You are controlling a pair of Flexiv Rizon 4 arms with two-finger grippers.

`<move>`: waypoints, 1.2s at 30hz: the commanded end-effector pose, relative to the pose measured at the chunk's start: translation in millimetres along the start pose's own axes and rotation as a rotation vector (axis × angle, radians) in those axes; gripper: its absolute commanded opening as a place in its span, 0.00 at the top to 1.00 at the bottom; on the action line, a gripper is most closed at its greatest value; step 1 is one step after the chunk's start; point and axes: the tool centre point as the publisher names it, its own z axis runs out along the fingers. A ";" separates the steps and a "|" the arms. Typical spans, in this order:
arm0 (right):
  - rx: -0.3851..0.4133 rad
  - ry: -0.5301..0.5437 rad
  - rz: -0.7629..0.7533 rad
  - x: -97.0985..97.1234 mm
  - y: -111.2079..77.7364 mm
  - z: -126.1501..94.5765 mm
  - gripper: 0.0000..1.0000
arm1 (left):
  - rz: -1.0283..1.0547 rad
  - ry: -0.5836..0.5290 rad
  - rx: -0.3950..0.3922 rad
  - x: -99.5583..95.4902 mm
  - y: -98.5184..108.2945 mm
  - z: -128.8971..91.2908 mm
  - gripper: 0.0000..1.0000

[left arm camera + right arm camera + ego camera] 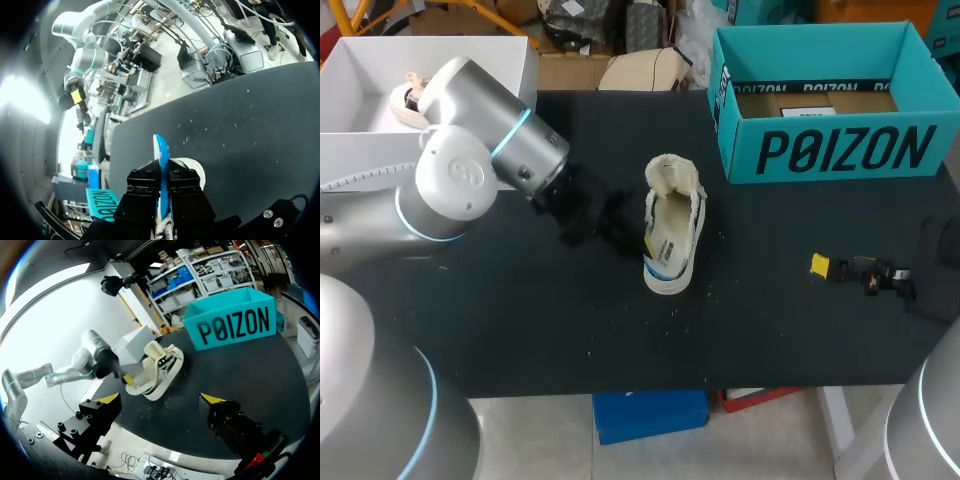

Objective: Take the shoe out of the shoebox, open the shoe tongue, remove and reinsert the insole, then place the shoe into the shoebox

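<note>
**Left tool clamped on the insole, shoe out on the worktop**

Your left arm (470,175) comes in from the left and reaches to the middle of the black worktop (770,330). Its tool (162,172) is at the left side of the shoe. In your left wrist view the two black fingers are pressed together on a thin blue strip, the insole (161,147), which stands up on edge between them. Its yellow tips are not visible there.

The shoe (675,215), pale with a white sole, lies on the worktop near the middle with its opening facing up. It is outside the shoebox and well apart from it.

The teal shoebox (830,150) sits open at the far right corner of the worktop.

Your right tool (160,398) hovers well above the right side of the worktop, nearer you than the shoebox. Its fingers are spread wide with nothing between them.
</note>
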 end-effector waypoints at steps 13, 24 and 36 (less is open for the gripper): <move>-0.001 -0.003 0.001 1.1 -0.9 0.7 0.00 | -0.042 0.001 -0.003 1.5 43.0 13.3 1.00; -0.001 -0.003 0.001 1.1 -0.9 0.7 0.00 | -0.070 0.014 -0.024 1.2 59.5 12.7 1.00; -0.001 -0.003 0.001 1.1 -0.9 0.7 0.00 | -0.060 0.112 0.007 -2.6 53.6 26.9 1.00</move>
